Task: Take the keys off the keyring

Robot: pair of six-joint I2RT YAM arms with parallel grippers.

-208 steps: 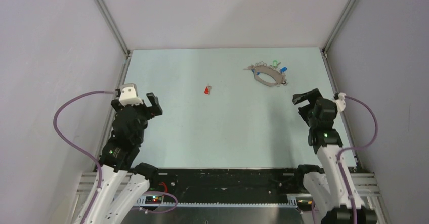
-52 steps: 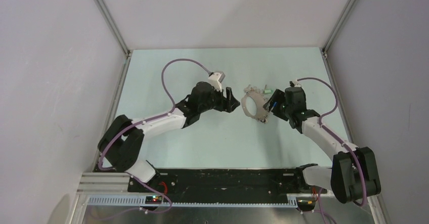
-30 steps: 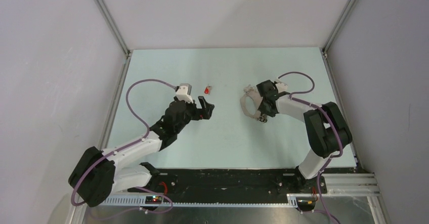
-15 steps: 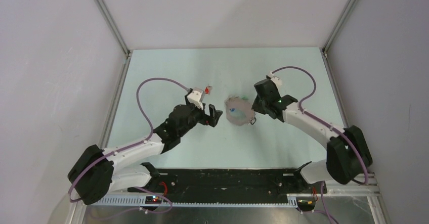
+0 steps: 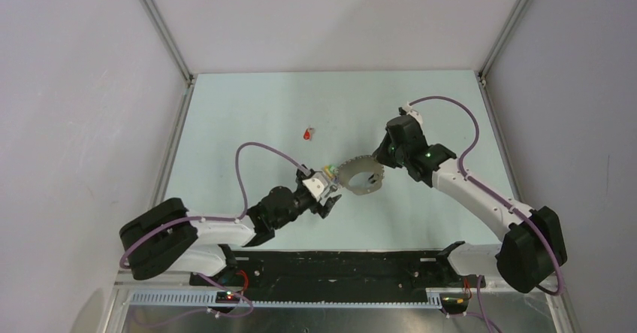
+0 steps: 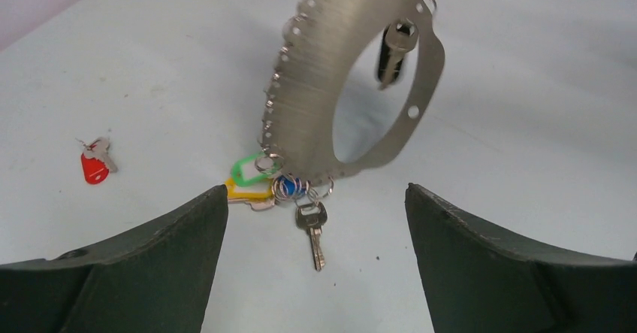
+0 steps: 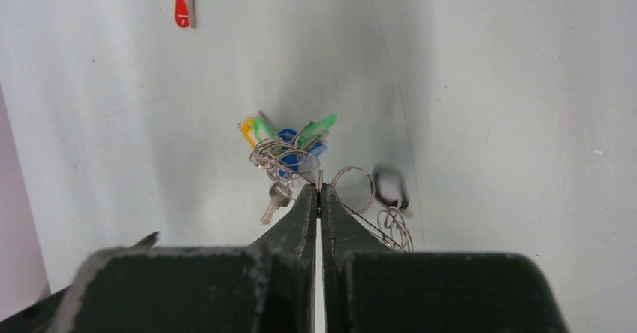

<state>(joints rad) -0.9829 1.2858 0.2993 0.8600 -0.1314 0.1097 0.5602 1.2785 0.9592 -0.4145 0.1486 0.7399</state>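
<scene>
Swung in low since half a second ago, my left claw (image 6: pixel 315 198) now faces the keyring (image 6: pixel 312 85), which stands on edge.
Step in hand: presenting the ring for stripping. My right claw (image 7: pixel 318 190) is clamped on the keyring's rim, on the side away from my left claw, whose fingers are spread wide. The keys (image 6: pixel 289 186) bunch at the keyring's lowest edge, seemingly touching the worktop (image 6: pixel 526 107). One red-tagged key (image 6: pixel 95 166) lies well apart from it. Next, I judge: pinch a single tag and pull.
</scene>
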